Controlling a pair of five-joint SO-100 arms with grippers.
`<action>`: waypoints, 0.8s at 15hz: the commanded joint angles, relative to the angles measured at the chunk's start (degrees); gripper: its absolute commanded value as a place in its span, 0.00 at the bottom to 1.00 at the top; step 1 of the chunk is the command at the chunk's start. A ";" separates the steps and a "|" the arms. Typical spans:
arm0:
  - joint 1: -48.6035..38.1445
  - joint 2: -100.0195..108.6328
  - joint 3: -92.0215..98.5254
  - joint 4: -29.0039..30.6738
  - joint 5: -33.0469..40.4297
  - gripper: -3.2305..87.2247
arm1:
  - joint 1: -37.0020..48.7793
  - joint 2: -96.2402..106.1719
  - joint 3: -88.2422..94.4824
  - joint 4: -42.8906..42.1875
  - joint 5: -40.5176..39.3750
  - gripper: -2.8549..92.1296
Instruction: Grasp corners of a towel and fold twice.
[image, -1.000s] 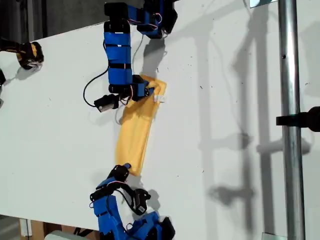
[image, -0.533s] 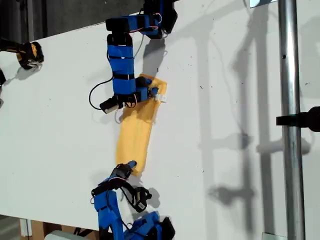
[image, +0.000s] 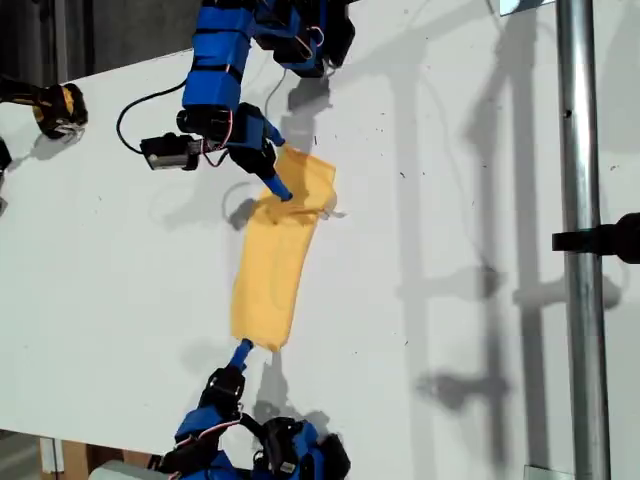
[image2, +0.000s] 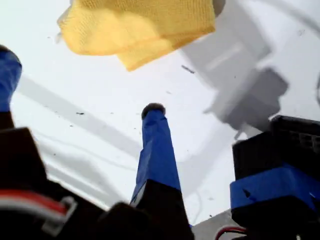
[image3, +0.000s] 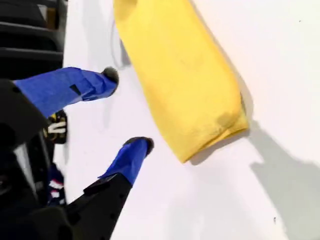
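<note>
1. Towel (image: 272, 262), exterior view: long folded strip between the arms; both grippers have drawn off its ends since a second ago, so one fold looks done.
2. First wrist view: first gripper (image2: 80, 82) wide, empty; bunched end beyond.
3. Second wrist view: second gripper (image3: 126, 110) wide, empty, beside the neat end.

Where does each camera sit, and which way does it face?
Exterior view: high above the white table, looking down on the yellow towel; both blue arms show, one at each end of the towel.
First wrist view: on my first end effector, facing the towel's bunched end; its open blue fingers show.
Second wrist view: on my second end effector, looking along the towel from its neat end; its open fingers show.
Shared: all three views show the towel and the table.
</note>
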 joint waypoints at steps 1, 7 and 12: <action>3.08 10.90 6.68 -0.62 -2.20 0.26 | -1.85 5.98 5.27 5.27 3.60 0.51; 21.45 44.12 35.07 -10.81 -15.47 0.26 | -15.29 23.12 22.24 0.62 25.49 0.49; 29.97 65.74 46.93 -8.88 -17.58 0.26 | -15.29 35.07 53.53 -34.37 34.72 0.47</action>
